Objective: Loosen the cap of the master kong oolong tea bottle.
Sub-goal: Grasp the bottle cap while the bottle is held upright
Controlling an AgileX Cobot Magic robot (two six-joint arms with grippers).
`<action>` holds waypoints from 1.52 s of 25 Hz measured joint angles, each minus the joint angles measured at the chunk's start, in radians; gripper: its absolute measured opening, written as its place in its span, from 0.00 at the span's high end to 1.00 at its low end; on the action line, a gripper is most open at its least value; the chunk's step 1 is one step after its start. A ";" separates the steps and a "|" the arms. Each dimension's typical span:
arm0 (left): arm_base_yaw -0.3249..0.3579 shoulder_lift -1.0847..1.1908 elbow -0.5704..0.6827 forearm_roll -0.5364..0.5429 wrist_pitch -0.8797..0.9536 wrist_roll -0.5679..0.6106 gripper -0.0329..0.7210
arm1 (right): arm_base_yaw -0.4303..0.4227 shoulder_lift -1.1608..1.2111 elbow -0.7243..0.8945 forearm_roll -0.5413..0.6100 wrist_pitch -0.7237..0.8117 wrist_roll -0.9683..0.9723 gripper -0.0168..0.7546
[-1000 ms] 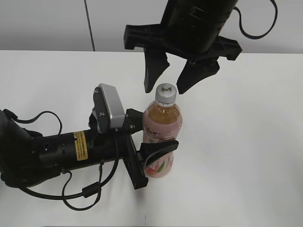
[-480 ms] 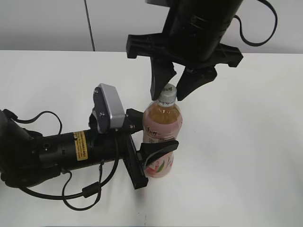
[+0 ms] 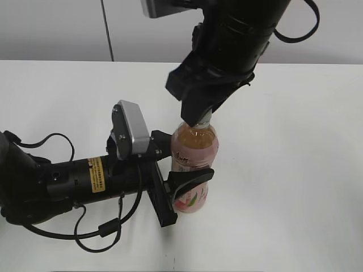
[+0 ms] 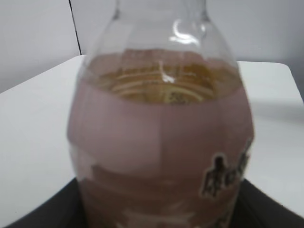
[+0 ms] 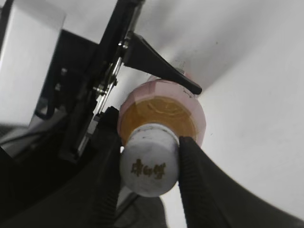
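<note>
The master kong oolong tea bottle (image 3: 194, 148) stands upright on the white table, with amber tea and a pink label. My left gripper (image 3: 182, 178) is shut on the bottle's lower body from the left; the bottle (image 4: 161, 142) fills the left wrist view. My right gripper (image 3: 199, 118) comes down from above and is shut on the white cap (image 5: 149, 165), one finger on each side (image 5: 149, 166). The cap's top shows a small dark logo. In the exterior view the cap is partly hidden behind the right fingers.
The white table (image 3: 295, 170) spreads around the bottle. The left arm's body and cables (image 3: 62, 181) lie low across the table's left front. A grey wall (image 3: 57, 28) rises behind the table's far edge.
My right gripper came down over the bottle's top, shut on the cap and rotated. The left gripper and the bottle have stayed still.
</note>
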 joint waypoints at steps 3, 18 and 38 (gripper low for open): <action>0.000 0.000 0.000 0.001 0.000 0.000 0.44 | 0.000 0.000 0.000 0.000 0.000 -0.297 0.62; 0.000 0.000 0.000 0.001 0.000 0.003 0.44 | 0.000 0.000 -0.002 0.001 -0.005 -1.134 0.62; 0.001 0.000 0.000 0.002 -0.001 0.000 0.44 | -0.001 -0.002 -0.008 0.024 -0.002 -1.838 0.62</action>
